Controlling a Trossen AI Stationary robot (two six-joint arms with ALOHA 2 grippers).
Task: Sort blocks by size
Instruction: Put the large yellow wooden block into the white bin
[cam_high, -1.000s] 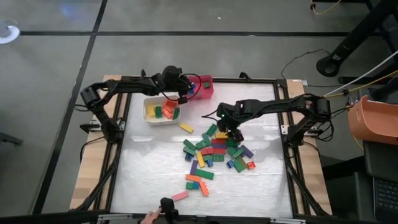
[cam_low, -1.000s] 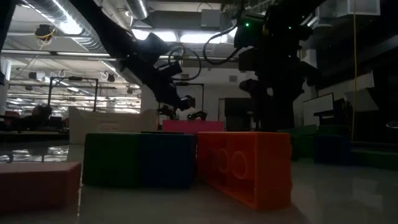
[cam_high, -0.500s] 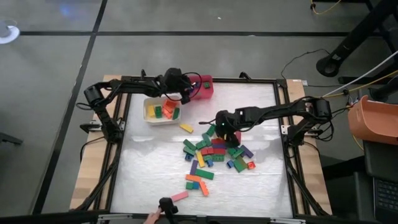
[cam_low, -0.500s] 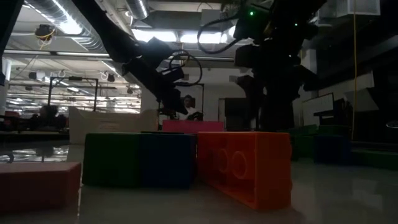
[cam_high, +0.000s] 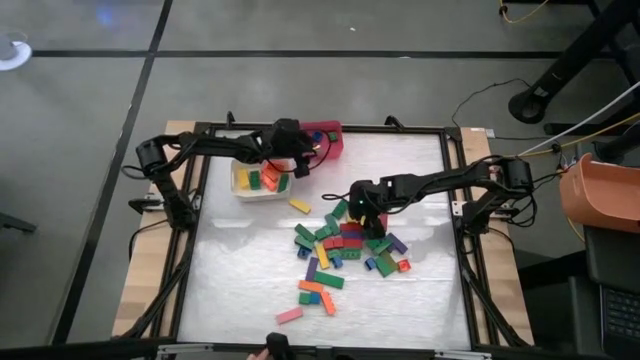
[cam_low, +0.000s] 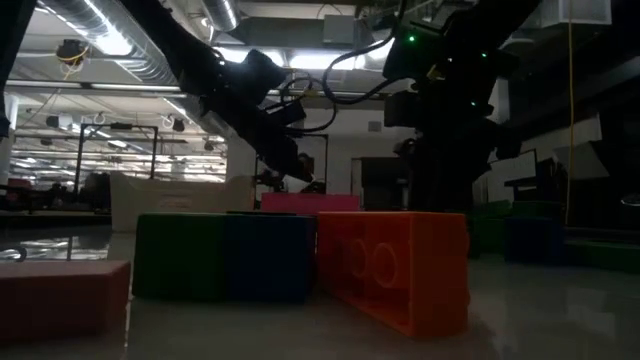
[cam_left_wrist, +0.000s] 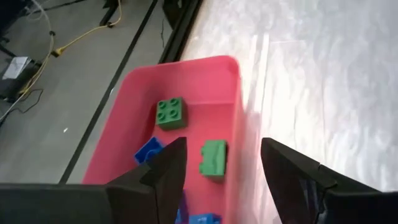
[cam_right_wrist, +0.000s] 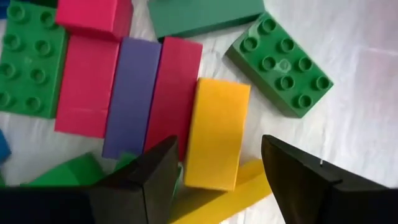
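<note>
Left wrist view: left gripper (cam_left_wrist: 221, 165) hangs over the red bin (cam_left_wrist: 205, 81), fingers spread and empty, a small green block (cam_left_wrist: 213, 158) lying in the bin just between and below them. Right gripper (cam_right_wrist: 214, 171) is low over the pile of blocks (cam_high: 345, 245) on the table (cam_high: 250, 290), fingers spread, a yellow bar (cam_right_wrist: 216, 134) between them and not yet pinched. Likely step: drop done, next pick starting; the right fingers need to descend and close across the bar's narrow sides.
</note>
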